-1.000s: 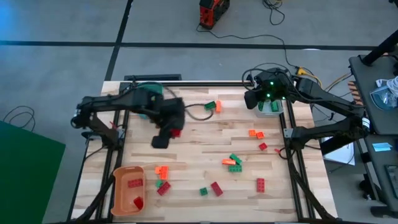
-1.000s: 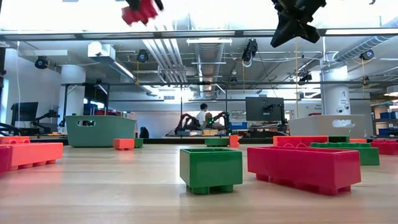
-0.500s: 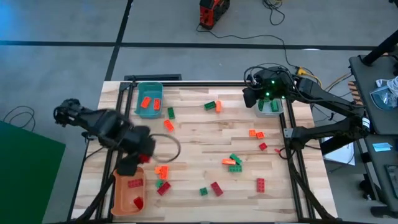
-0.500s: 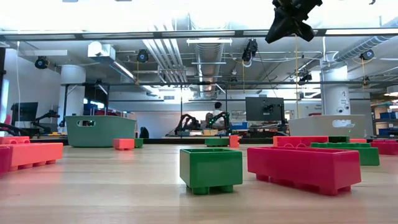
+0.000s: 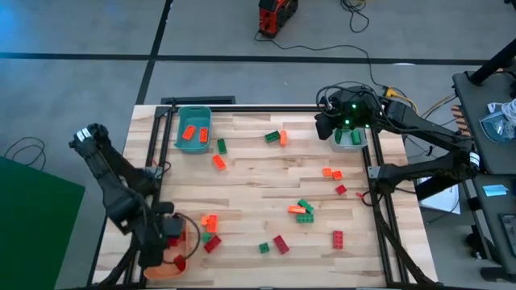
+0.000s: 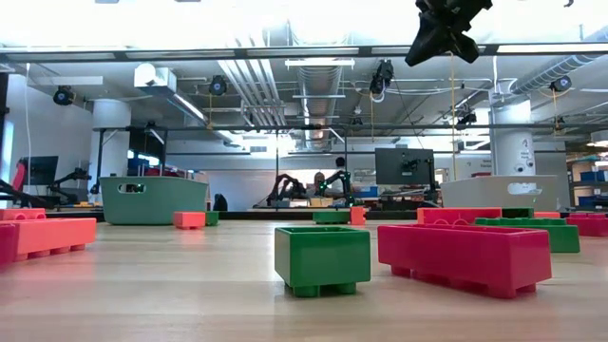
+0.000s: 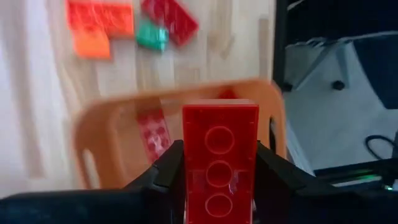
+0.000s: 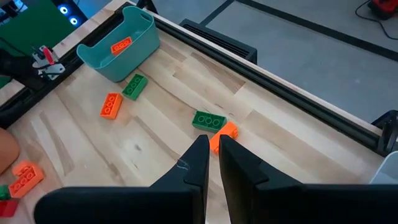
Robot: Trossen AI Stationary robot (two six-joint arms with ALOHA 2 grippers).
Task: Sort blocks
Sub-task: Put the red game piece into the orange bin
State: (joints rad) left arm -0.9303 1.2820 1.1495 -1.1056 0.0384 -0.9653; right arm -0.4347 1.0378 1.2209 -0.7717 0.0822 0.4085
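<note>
Left gripper (image 7: 219, 180) clamps glossy red studded brick (image 7: 219, 158) above rounded orange bin (image 7: 99, 127); right gripper (image 8: 211, 163) fingers together.

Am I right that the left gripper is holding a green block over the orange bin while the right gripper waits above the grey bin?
Not quite: the block is red, not green, as the left wrist view shows. The left gripper is shut on it over the orange bin, and the right gripper does wait above the grey bin in the high view.
</note>
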